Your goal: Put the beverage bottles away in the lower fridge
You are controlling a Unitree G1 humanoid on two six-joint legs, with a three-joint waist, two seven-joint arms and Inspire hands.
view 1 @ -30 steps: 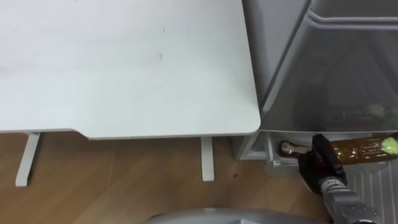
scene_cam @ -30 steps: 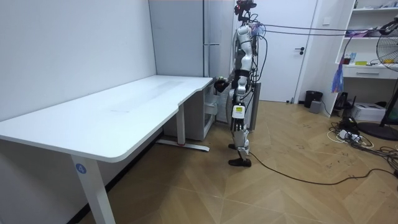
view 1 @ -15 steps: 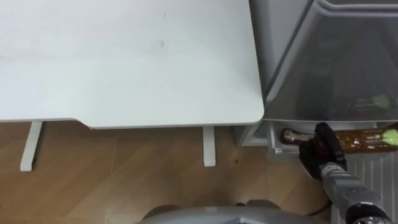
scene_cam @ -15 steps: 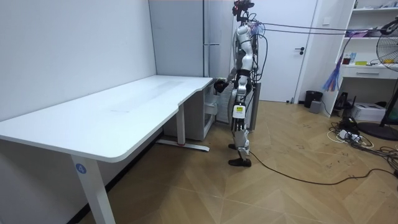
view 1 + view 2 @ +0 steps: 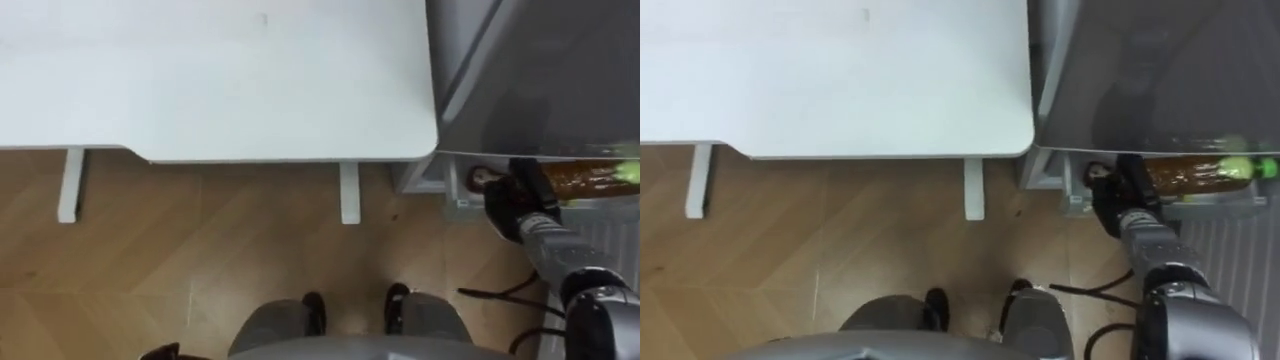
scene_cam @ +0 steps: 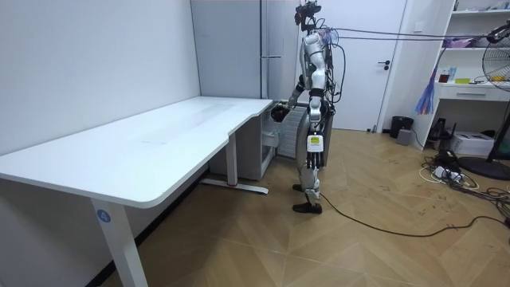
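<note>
A brown drink bottle point(image 5: 585, 179) with a green cap point(image 5: 629, 172) lies sideways at the low opening of the grey fridge point(image 5: 540, 70). It sits just under the fridge's grey front, and its cap points to the right. My right hand point(image 5: 513, 203), black, is shut on the bottle near its base; the bottle point(image 5: 1188, 172) and hand point(image 5: 1118, 198) show the same in the right eye view. In the room view I stand at the fridge, and my right hand point(image 6: 279, 110) reaches out toward it. My left hand point(image 6: 317, 119) is by my side.
A large white table point(image 5: 220, 90) fills the left, and its rounded corner almost touches the fridge. Its white legs point(image 5: 348, 192) stand on the wooden floor. A white ribbed panel point(image 5: 600, 225) lies low beside the fridge opening. Open floor lies behind me.
The eye views have shifted, and my feet now show. I have leaned forward a little at the fridge. My right hand still holds the bottle and has moved slightly farther toward the low opening.
</note>
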